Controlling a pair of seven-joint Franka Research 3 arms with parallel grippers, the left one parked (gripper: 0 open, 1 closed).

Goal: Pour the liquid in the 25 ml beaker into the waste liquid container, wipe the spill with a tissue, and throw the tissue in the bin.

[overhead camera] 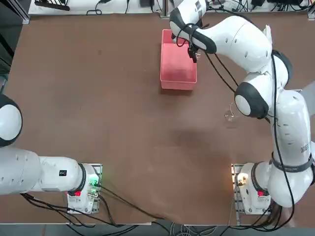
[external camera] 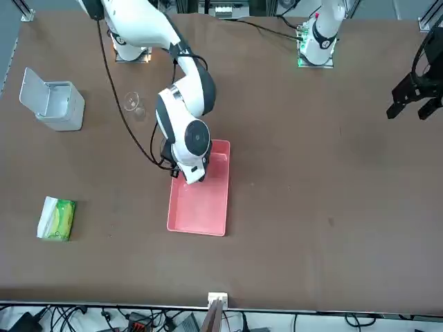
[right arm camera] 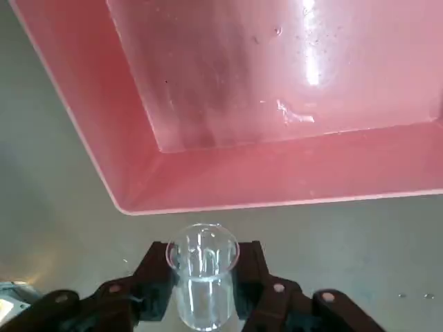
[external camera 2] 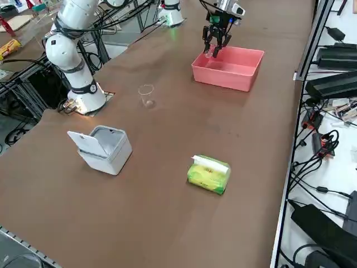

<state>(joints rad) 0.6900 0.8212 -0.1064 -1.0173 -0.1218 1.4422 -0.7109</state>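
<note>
My right gripper (right arm camera: 203, 268) is shut on the 25 ml beaker (right arm camera: 203, 280), a tiny clear glass held between the two black fingers (right arm camera: 154, 271) with its mouth turned toward the waste liquid container (right arm camera: 90, 124). That pink tray (overhead camera: 177, 73) lies at the table's far middle. The gripper (overhead camera: 193, 53) hangs just above the tray's right wall, and it shows at the far left corner of the rim from the side. I cannot tell whether liquid is in the beaker. The tray floor glints wet. A white tissue sheet (external camera 2: 209, 163) sticks out of the yellow-green pack (external camera 2: 209, 174).
A larger clear beaker (overhead camera: 230, 114) stands on the table beside the right arm. The pale grey bin (external camera 2: 106, 146) stands with its lid up near the table's right edge, and the tissue pack (external camera: 57, 219) lies further along that side.
</note>
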